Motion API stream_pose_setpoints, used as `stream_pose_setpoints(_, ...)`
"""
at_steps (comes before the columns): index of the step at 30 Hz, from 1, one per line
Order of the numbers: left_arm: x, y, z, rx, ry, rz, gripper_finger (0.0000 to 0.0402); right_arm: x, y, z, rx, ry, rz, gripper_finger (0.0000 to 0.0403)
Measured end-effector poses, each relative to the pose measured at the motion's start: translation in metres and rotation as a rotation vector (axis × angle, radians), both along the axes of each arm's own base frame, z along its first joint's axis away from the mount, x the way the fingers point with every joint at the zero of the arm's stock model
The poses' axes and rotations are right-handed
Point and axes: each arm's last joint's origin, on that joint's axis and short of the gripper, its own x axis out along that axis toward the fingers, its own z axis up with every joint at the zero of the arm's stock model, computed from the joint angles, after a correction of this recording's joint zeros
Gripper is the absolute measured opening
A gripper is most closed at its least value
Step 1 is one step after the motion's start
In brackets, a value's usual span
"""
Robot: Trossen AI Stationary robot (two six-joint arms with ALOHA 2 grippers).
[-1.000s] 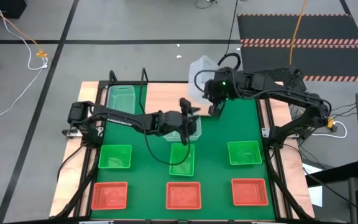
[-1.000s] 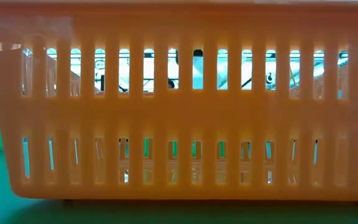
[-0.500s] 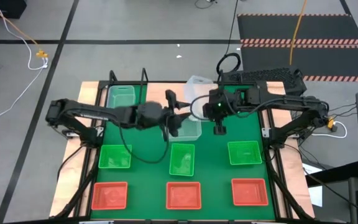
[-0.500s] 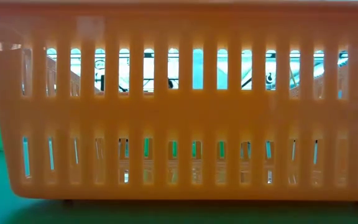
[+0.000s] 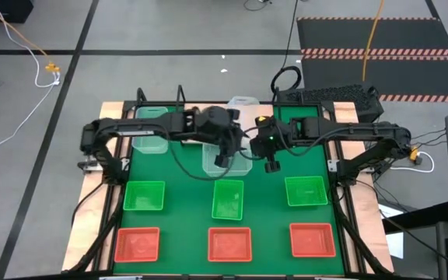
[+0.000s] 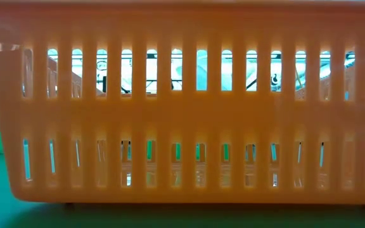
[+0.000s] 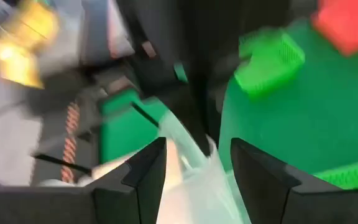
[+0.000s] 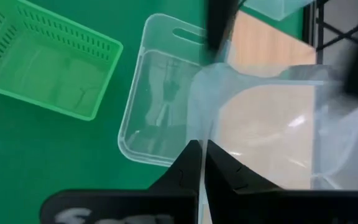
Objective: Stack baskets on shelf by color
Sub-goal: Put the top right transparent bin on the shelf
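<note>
High view: left gripper (image 5: 222, 159) reaches in from the left to table centre, over a clear basket (image 5: 225, 158) lying on the green mat (image 5: 271, 210). Right gripper (image 5: 271, 165) is just right of it, near the same spot. Another clear basket (image 5: 152, 128) sits at the far left on the mat, and a third clear one (image 5: 239, 103) is at the far centre edge. Three green baskets (image 5: 144, 195) make the middle row and three red-orange baskets (image 5: 138, 243) the near row, all apart on the mat. Finger gaps can't be read from here.

Low view: a red-orange basket wall (image 6: 182, 107) fills the frame, slotted; neither gripper shows.

Left wrist view: blurred. The two dark fingers (image 7: 145, 174) stand apart with a clear basket rim (image 7: 197, 168) between them; whether they grip it I can't tell. A green basket (image 7: 269, 59) and a red one (image 7: 347, 25) lie beyond on the mat.

Right wrist view: fingers (image 8: 188, 168) nearly together, pinched on the thin edge of a clear basket (image 8: 272, 137) raised above the table. Another clear basket (image 8: 160, 118) lies flat on the mat below, with a green basket (image 8: 45, 59) beside it.
</note>
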Motion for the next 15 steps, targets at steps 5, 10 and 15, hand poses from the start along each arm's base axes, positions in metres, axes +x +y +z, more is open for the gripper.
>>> stream_pose_setpoints(5,0.014,0.002,-0.002,0.011,0.076,0.016,0.0182,-0.003,0.002,-0.003,0.017,0.043,-0.006,0.0000)
stream_pose_setpoints(10,0.018,0.005,0.001,0.020,0.141,0.036,0.0182,-0.004,0.002,-0.007,-0.003,0.061,-0.020,0.0000)
stream_pose_setpoints(15,0.016,0.013,-0.002,0.003,0.189,0.043,0.0182,-0.002,0.007,-0.006,-0.017,0.042,0.014,0.0000)
